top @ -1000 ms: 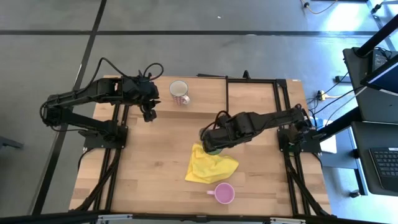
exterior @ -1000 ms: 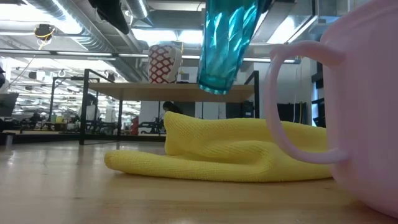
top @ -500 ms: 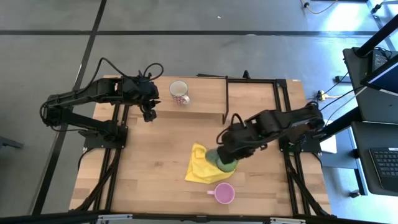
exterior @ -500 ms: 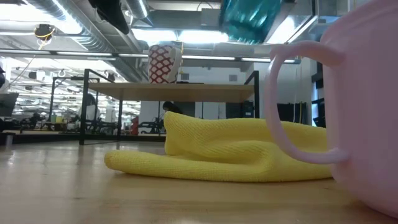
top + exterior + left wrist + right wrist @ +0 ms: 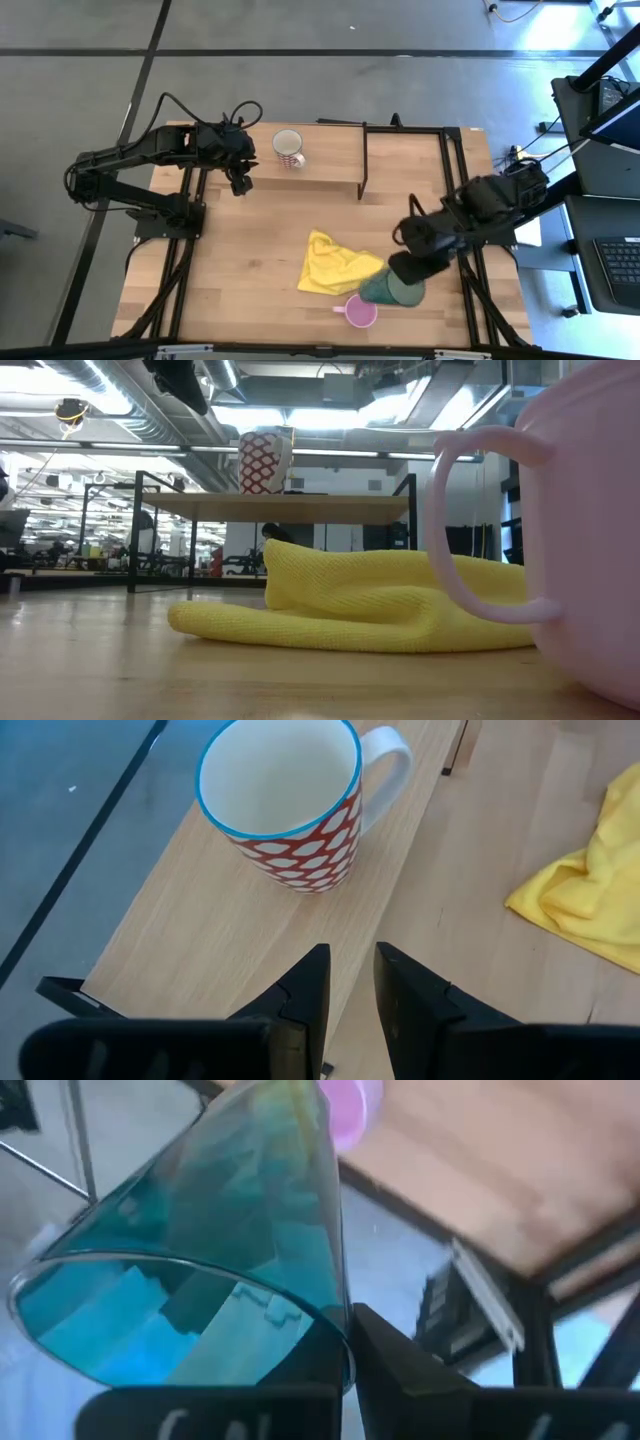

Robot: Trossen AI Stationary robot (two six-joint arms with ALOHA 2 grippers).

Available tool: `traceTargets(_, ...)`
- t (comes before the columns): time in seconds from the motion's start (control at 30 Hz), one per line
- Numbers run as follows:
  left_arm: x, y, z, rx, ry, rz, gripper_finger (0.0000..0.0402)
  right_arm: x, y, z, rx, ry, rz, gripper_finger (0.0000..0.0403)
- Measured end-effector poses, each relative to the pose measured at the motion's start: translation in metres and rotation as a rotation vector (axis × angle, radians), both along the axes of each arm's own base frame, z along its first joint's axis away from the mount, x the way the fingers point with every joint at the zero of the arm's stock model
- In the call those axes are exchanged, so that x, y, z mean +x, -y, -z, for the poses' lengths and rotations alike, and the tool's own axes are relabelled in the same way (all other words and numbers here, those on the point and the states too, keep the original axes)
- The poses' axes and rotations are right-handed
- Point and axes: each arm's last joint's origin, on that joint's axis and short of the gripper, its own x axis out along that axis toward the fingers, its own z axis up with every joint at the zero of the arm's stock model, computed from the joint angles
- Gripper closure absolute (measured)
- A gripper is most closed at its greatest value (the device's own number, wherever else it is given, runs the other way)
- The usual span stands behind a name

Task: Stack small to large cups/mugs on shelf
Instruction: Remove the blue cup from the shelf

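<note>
Teal tumbler [image 5: 392, 288] carried beside pink mug [image 5: 360, 311]; gone from low view

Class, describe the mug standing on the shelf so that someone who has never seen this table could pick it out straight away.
Find the low wooden shelf along the table's far edge; near its middle, just ahead of the waiting left gripper, stands the patterned mug. Unlike the plain pink mug and the teal tumbler held tilted by the right gripper, it has red-and-white scales and a blue rim.

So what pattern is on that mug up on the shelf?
The mug has white scales on red with a blue rim, clearest in the left wrist view.
</note>
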Motion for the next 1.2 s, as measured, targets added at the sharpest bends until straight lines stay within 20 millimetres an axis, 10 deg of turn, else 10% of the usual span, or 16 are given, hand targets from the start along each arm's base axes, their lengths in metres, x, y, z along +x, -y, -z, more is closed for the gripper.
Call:
traceTargets(0.3,0.001,0.0,-0.001,0.001,0.01,-0.002,0.0326,-0.02,-0.043,0.05,-0.017,-0.353,-0.001,0.0392)
traceTargets(0.63,0.001,0.0,-0.001,0.001,0.009,-0.002,0.0326,-0.031,-0.048,0.094,-0.117,-0.573,0.08,0.0392)
traceTargets(1.2,-0.001,0.0,0.001,-0.018,-0.009,-0.021,0.0326,-0.018,-0.053,0.107,-0.138,-0.387,0.111,0.0391)
